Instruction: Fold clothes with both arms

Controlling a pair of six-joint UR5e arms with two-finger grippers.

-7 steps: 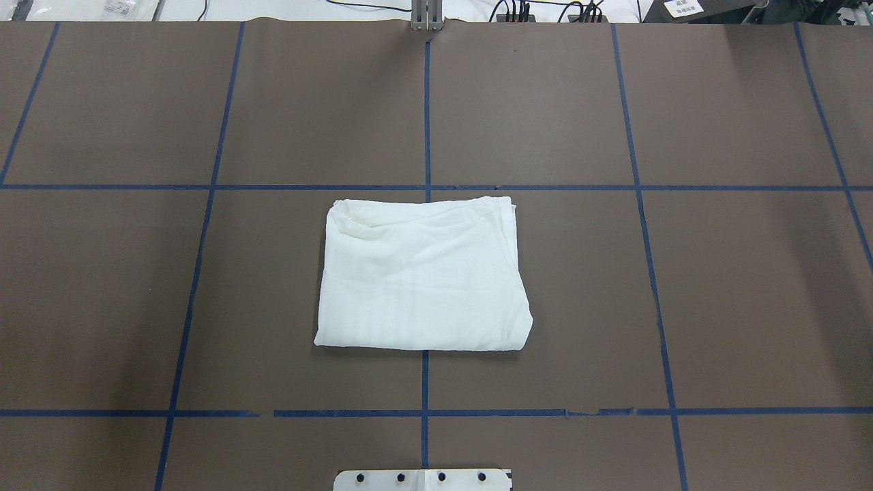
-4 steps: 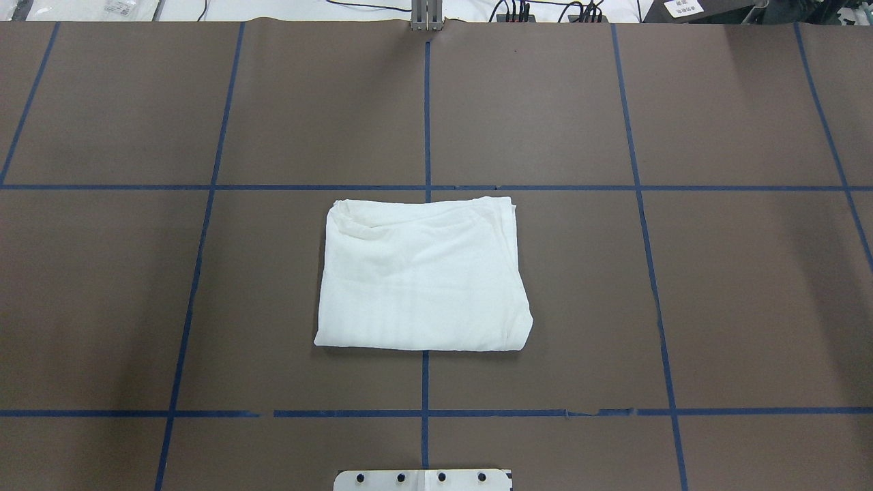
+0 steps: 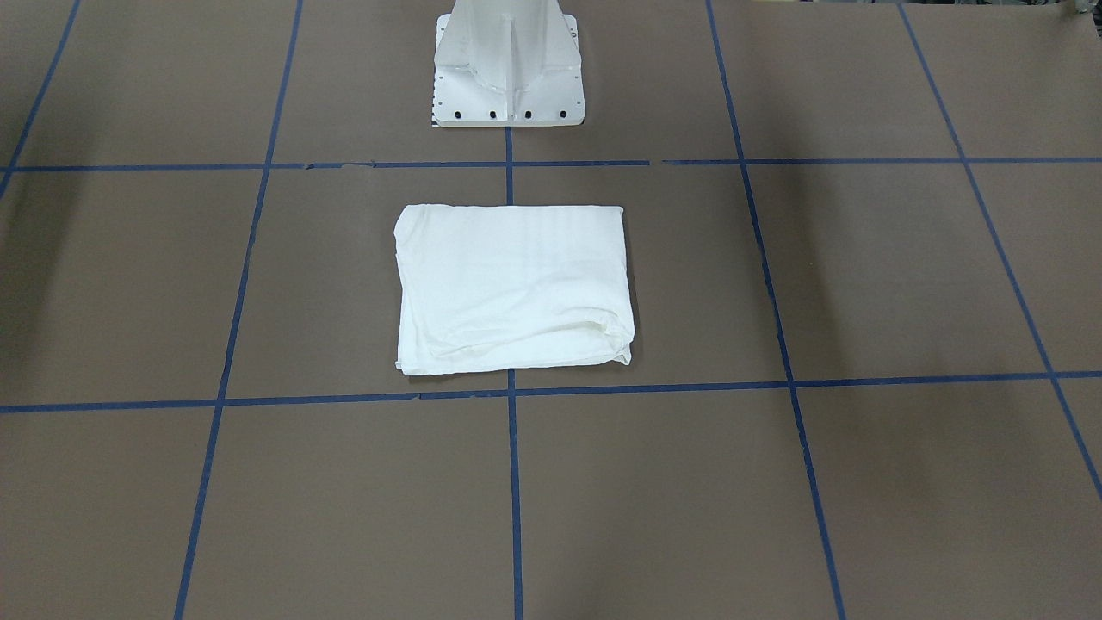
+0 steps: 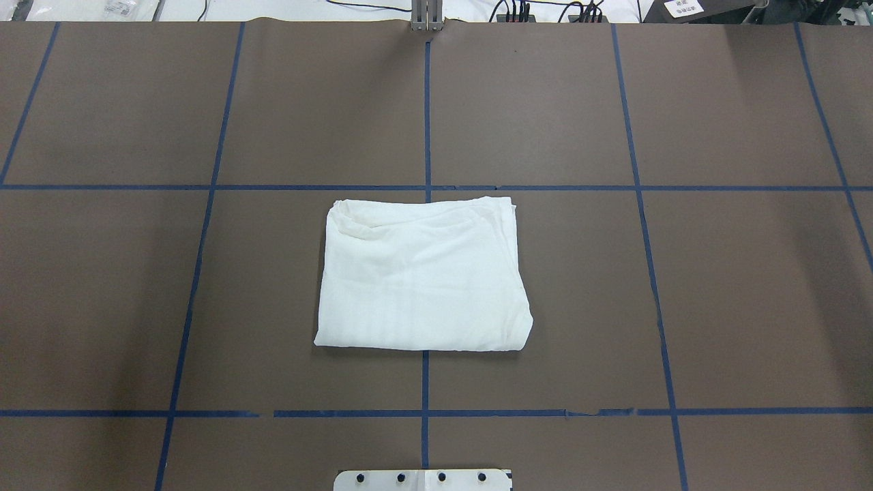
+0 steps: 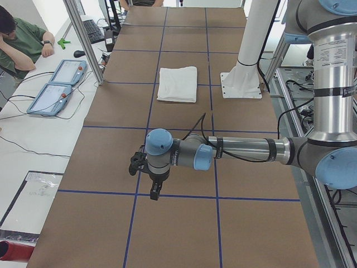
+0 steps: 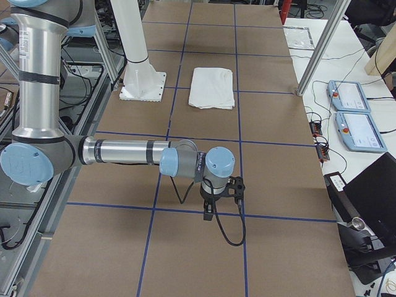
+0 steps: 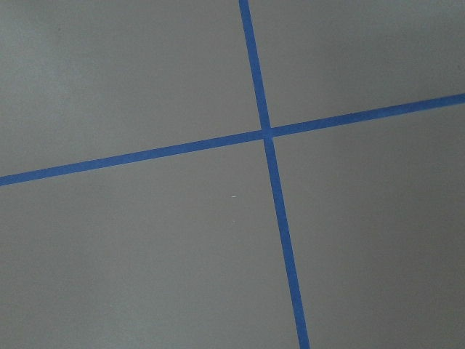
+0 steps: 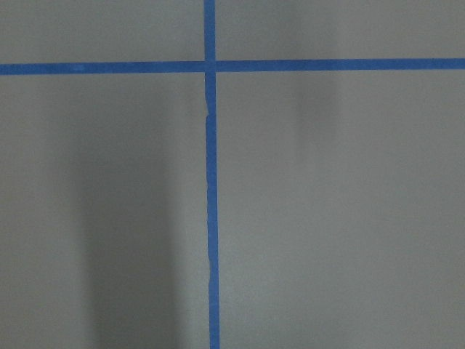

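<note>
The white shirt (image 4: 423,276) lies folded into a neat rectangle in the middle of the table, plain side up; it also shows in the front-facing view (image 3: 514,288), the exterior left view (image 5: 178,84) and the exterior right view (image 6: 212,88). My left gripper (image 5: 154,192) hangs over the table's left end, far from the shirt. My right gripper (image 6: 208,212) hangs over the table's right end, also far from it. Both show only in the side views, so I cannot tell whether they are open or shut. Neither arm shows in the overhead or front-facing views.
The brown table (image 4: 614,307) is marked with blue tape lines. The white pedestal base (image 3: 508,65) stands behind the shirt. A person (image 5: 19,42) and two teach pendants (image 5: 58,84) are beside the table. Both wrist views show only table and tape.
</note>
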